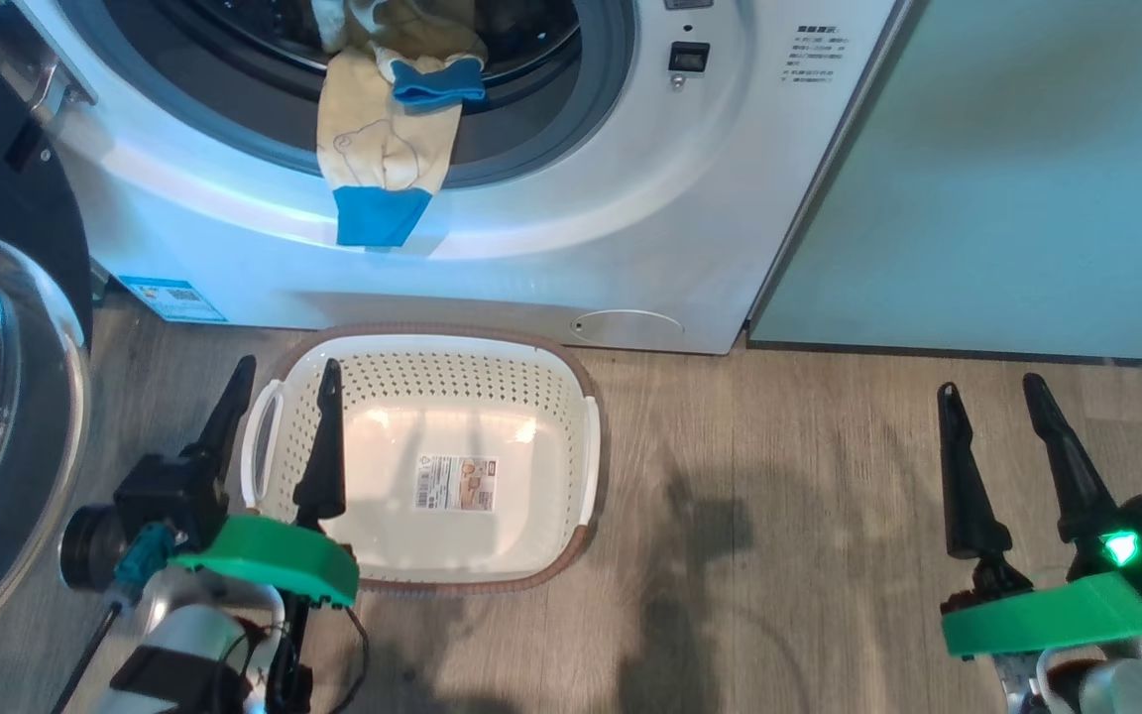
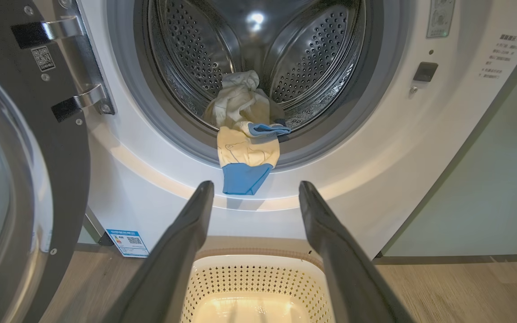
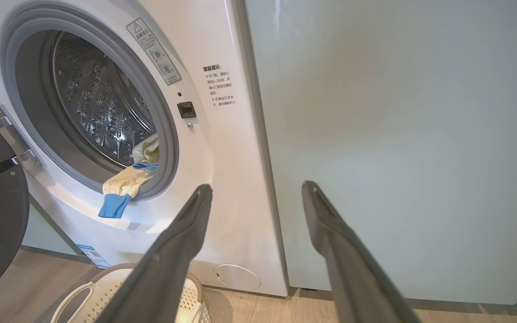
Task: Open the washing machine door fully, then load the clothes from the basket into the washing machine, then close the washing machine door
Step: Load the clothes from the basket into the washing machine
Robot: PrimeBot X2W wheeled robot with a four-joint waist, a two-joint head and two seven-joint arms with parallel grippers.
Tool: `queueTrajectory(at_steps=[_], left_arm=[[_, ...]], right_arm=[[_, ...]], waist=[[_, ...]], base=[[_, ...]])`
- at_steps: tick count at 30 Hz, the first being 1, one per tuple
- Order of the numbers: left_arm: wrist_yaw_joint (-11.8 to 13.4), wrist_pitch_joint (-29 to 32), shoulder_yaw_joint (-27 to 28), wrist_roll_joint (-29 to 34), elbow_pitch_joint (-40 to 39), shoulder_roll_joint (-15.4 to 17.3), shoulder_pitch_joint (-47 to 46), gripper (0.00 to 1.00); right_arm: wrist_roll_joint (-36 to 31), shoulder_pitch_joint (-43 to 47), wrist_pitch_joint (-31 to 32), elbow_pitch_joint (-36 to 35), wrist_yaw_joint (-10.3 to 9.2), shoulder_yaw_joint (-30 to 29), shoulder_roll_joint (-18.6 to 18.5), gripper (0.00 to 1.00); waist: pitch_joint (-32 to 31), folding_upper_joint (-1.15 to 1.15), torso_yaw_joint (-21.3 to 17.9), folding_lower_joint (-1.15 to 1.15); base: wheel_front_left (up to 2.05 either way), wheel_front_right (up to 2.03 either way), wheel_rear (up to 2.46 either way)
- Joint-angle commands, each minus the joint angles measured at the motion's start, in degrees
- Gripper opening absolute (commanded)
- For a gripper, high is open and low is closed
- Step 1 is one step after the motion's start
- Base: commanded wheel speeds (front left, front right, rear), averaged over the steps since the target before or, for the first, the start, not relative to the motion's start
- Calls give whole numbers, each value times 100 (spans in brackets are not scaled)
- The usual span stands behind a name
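Now, loading step: basket empty, clothes hang over washer opening's lower edge. Spread, empty: left tool, right tool. Next, likely: push clothes fully in, then shut door.

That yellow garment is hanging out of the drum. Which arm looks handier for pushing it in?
Probably left: the left gripper points straight at the garment; the right gripper faces the green cabinet panel.
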Motion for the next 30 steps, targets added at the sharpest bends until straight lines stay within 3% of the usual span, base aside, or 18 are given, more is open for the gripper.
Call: queueTrajectory(at_steps=[1,16,30], left_arm=[[-16,-47,287,38,-128,93,-85,100],[-109,-50,346,15,-49,53,-131,100],[-381,164,354,-109,376,252,-829,100]], right_arm=[[-34,14,-38,-156,-16,141,-41,100],[17,-56,-38,-198,-16,197,-41,100],[140,-307,-38,-298,-16,221,-41,100]], waist=[[-13,0,-16,0],[109,0,-115,0],[754,0,-248,0]], base=[[0,0,0],[0,0,0],[0,0,0]])
